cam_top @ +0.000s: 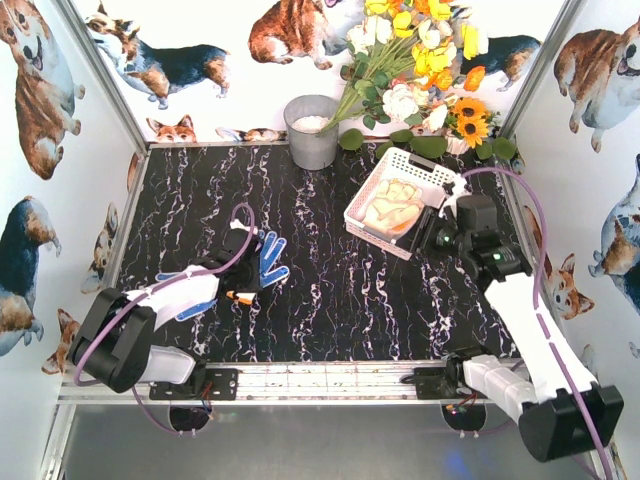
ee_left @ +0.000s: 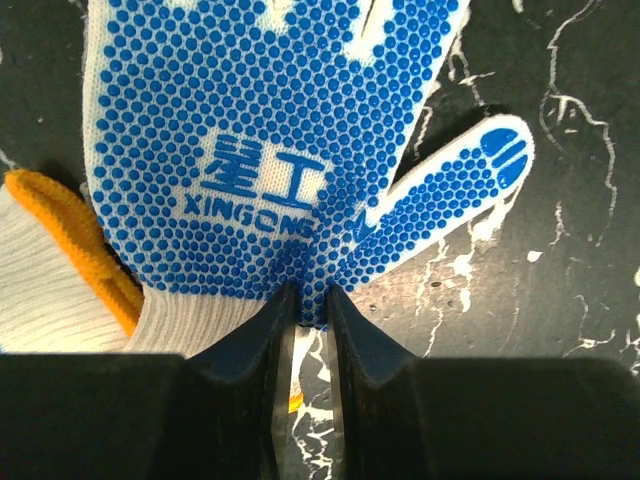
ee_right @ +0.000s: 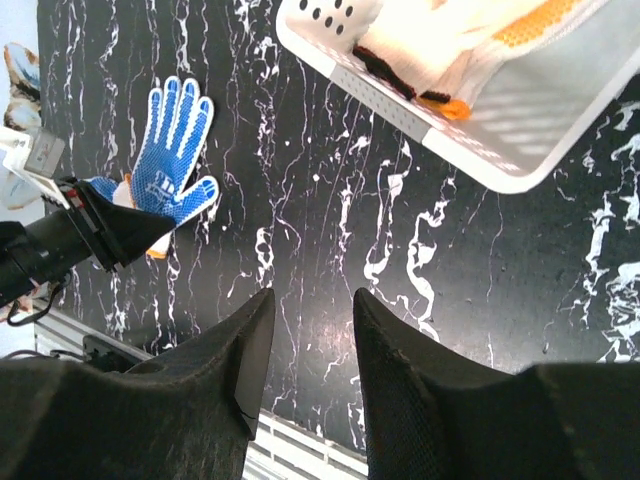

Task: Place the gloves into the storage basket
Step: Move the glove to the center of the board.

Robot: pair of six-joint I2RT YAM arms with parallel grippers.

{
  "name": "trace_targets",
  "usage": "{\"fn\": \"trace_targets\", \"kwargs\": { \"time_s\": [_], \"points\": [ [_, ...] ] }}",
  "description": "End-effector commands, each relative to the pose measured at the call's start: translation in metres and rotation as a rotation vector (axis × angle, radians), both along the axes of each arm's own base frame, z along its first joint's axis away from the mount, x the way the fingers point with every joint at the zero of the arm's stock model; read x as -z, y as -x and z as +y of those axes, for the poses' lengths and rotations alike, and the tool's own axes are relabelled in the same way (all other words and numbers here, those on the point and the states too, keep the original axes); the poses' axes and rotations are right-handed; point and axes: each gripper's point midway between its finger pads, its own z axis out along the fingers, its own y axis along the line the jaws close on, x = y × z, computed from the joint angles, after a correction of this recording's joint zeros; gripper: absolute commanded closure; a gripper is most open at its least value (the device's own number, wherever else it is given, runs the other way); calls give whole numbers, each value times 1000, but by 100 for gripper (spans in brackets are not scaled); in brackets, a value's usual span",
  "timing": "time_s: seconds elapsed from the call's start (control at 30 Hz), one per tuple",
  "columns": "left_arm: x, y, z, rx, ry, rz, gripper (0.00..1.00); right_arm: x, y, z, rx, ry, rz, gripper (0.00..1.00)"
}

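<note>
Two blue gloves lie on the worktop, well apart from the storage basket. Only the left wrist view shows the grip. The left gripper is pinched on one glove's edge at the heel of the palm, beside the thumb, and the other's orange cuff lies off to one side. The right wrist view shows the right gripper spread, with nothing between its fingers, hovering over bare worktop near the basket. From above, cream gloves lie heaped in the basket; how many, I cannot tell. The worktop is black with white veins. The walls carry corgi pictures, and a grey bucket and flowers stand at the back. The right wrist view cuts the basket off.
</note>
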Motion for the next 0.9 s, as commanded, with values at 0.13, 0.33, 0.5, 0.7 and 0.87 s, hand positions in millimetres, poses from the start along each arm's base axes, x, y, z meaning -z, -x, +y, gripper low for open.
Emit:
{"fn": "trace_targets", "kwargs": {
  "time_s": [0.13, 0.33, 0.5, 0.7, 0.87],
  "points": [
    [6, 13, -44, 54, 130, 10, 98, 2, 32, 4, -3, -77, 5, 61],
    [-4, 38, -117, 63, 294, 27, 100, 11, 48, 28, -44, -221, 49, 62],
    [-19, 57, -177, 34, 472, 29, 99, 35, 62, 47, -60, -233, 114, 64],
    [-52, 79, -234, 151, 634, -5, 59, 71, 78, 53, -10, -160, 210, 64],
    [-64, 77, -215, 190, 510, -94, 49, 93, 84, 64, 13, -199, 263, 65]
  ]
}}
